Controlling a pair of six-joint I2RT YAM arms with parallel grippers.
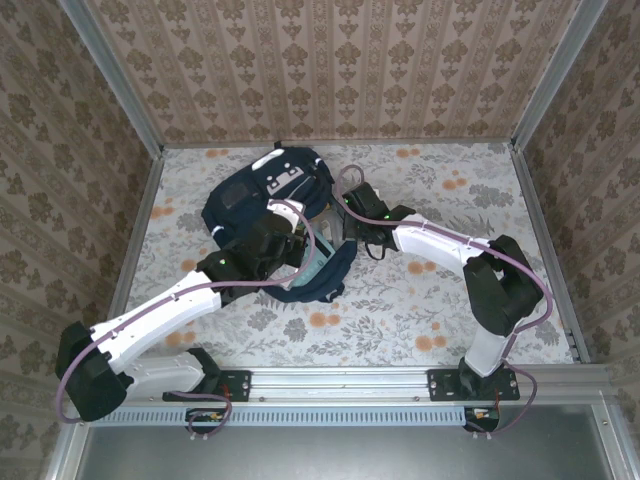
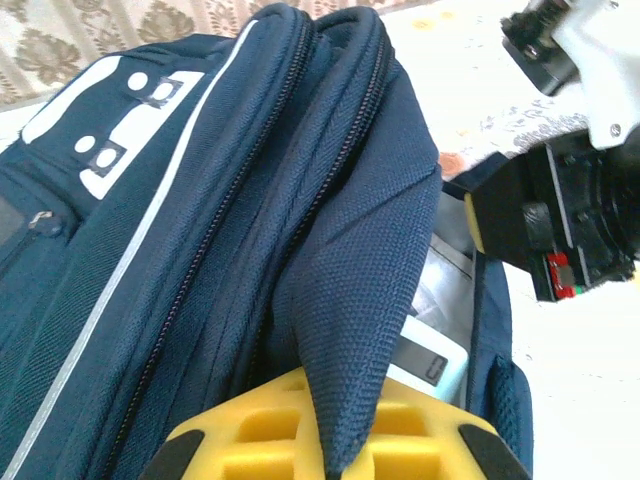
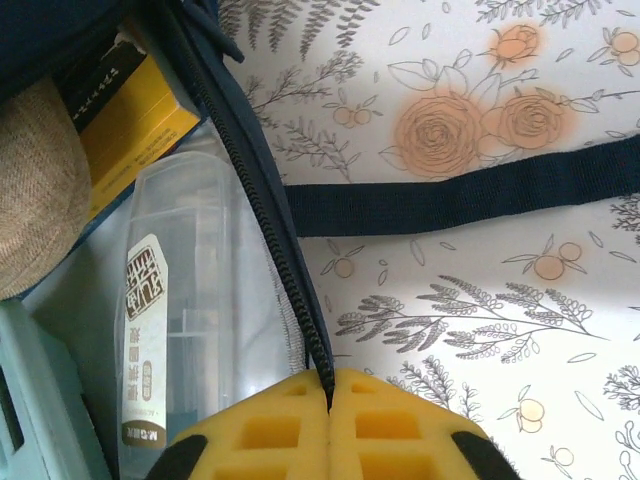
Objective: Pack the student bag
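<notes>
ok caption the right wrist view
Right gripper pinching the student bag by its zipper edge, clear case and yellow box inside

The large navy blue fabric backpack (image 1: 250, 195) is lying on the floral-cloth table (image 1: 450, 320), left of centre and toward the far wall. The left gripper (image 2: 335, 440) is pinching a flap at its open mouth from the near left, and the right gripper (image 3: 330, 400) is pinching the zipper edge from the right (the two are facing each other across the opening). Inside, a clear plastic labelled container (image 3: 190, 300) is lying just beside the zipper, a yellow cardboard box (image 3: 130, 130) beyond it, a tan woven item (image 3: 35, 190) left of both.
</notes>
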